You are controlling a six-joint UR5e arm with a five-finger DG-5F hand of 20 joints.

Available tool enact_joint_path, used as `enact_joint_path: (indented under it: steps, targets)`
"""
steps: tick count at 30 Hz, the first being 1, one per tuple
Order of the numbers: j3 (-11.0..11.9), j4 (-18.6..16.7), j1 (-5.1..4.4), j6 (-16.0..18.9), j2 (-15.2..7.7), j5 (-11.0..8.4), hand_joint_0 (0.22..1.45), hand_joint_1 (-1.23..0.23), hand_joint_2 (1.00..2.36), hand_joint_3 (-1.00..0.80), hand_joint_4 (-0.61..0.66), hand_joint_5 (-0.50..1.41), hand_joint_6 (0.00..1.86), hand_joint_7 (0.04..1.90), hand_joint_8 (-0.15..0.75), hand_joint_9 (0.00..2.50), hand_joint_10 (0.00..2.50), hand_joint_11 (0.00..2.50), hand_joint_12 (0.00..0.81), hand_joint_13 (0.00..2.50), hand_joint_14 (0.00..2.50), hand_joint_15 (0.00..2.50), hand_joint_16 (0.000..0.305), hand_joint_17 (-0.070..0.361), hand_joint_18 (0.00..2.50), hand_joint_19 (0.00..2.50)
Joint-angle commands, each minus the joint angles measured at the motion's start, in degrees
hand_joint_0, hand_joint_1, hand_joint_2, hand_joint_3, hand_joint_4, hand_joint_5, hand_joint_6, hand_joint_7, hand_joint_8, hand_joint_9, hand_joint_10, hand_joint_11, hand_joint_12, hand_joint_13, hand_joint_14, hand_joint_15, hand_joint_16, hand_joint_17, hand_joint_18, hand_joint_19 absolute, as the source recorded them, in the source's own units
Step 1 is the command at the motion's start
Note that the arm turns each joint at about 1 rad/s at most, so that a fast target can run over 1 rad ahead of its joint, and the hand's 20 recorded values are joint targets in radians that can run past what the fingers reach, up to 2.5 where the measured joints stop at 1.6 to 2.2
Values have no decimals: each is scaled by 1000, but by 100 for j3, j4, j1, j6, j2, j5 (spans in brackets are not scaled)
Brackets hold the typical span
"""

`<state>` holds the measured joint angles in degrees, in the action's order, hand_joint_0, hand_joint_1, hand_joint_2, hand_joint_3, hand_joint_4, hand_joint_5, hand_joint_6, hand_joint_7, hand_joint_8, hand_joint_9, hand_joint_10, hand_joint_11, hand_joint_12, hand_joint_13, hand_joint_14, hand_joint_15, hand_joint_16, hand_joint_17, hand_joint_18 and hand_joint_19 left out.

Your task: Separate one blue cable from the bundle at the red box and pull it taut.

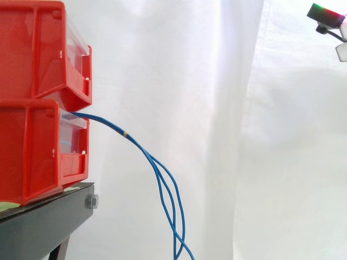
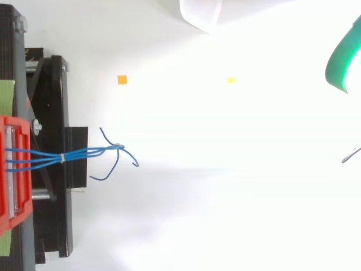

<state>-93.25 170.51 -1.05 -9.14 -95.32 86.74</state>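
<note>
The hand (image 1: 326, 14) sits way up in the corner with just a bit of it poking in, so I honestly can't tell if it's spread or closed. The blue cables (image 1: 108, 124) are well apart from it, far below and across. They come out of the lower red box (image 1: 32, 157), are cinched by a small tie (image 1: 126, 133), then droop loose past the black stand (image 1: 43, 225).

red bins (image 1: 32, 146): glossy plastic; stand (image 1: 43, 227): matt black metal; curtain (image 1: 217, 108): cloth
</note>
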Motion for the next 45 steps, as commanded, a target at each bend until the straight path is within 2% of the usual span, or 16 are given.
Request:
enact_joint_path:
  steps: [1, 29, 38, 41, 45]
  targets:
    - [0, 0, 8, 0, -4, -8, 514, -679, 1000, -500, 249, -250, 501, 671, 373, 576, 3, 166, 398, 578, 7, 236, 66, 147, 624, 504]
    - [0, 0, 0, 9, -4, 27, 524, -678, 1000, -500, 295, -237, 501, 692, 363, 648, 5, 280, 389, 645, 9, 313, 64, 145, 654, 576]
    - [0, 184, 0, -9, -4, 1, 524, -677, 1000, -500, 302, -234, 501, 692, 368, 662, 5, 296, 389, 656, 9, 322, 64, 144, 665, 583]
    - [0, 237, 0, -105, -13, 19, 525, -677, 1000, -500, 302, -234, 501, 694, 368, 662, 5, 296, 392, 656, 11, 323, 64, 144, 665, 584]
    - [0, 141, -27, -483, -119, 19, 525, -677, 1000, -500, 302, -234, 501, 694, 366, 660, 5, 304, 391, 657, 9, 324, 64, 144, 668, 582]
